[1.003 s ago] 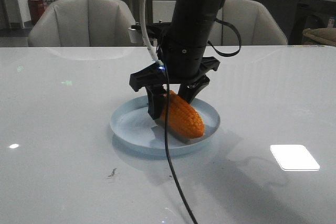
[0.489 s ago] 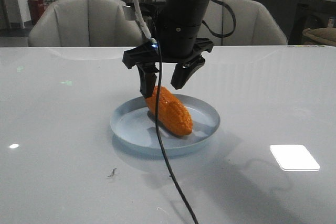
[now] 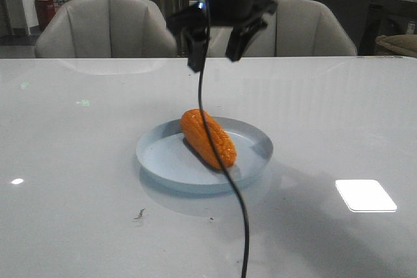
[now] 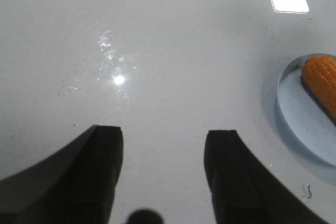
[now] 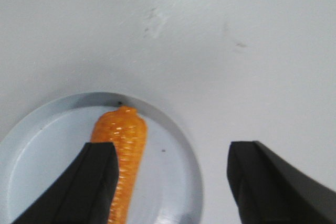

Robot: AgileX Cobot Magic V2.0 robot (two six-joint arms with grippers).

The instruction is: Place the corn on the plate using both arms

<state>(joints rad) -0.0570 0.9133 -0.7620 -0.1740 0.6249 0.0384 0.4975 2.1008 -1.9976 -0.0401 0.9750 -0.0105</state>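
So the corn [image 3: 208, 139] is seen lying flat inside the plate [image 3: 156, 155], placed at a slant across the middle, with its thicker rounded end toward the plate's far rim and its other end toward the near rim. Nothing is gripped around it; it is just resting on the plate's pale blue floor. The plate itself is set on the white glossy table [image 3: 78, 213], pretty much central in the front view. The right gripper [image 3: 217, 47] is held high above the plate, well apart from the corn, with its jaws spread wide and nothing between them. From the right wrist view the same thing is confirmed: the right gripper's fingers [image 5: 89, 182] are parted wide, and the corn [image 5: 125, 150] and the plate [image 5: 173, 182] are seen down below them, the corn not touched by either finger. A black cable [image 3: 229, 187] is hung down from that arm and is draped in front of the plate and corn in the front view. The left gripper [image 4: 164, 166] is kept off to the side of the plate, over bare table, jaws partly opened and empty; only an edge of the plate [image 4: 294, 124] with one end of the corn [image 4: 321, 80] is caught in its camera. A bright rectangular reflection [image 3: 365, 195] is seen on the table near the plate.
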